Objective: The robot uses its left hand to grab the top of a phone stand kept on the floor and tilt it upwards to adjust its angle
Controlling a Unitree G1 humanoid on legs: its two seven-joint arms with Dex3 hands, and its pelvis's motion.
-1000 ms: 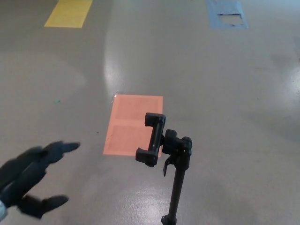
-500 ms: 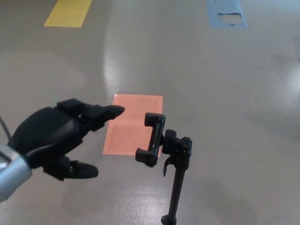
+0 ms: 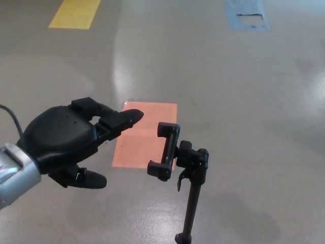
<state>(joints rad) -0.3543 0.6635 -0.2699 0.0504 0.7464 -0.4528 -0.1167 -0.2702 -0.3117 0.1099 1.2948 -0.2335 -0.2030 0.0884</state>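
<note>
The left hand (image 3: 66,140) hovered just left of the phone stand (image 3: 185,175), fingers (image 3: 119,121) spread apart and empty, tips near but short of its clamp (image 3: 165,151). The stand stood upright on the floor (image 3: 244,101), overlapping an orange patch (image 3: 139,137).

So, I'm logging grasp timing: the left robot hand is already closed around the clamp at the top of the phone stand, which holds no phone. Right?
Not quite. In the head view the left robot hand is open and short of the clamp, with floor showing between them; nothing is gripped yet. The rest holds: the phone stand carries no phone.
</note>
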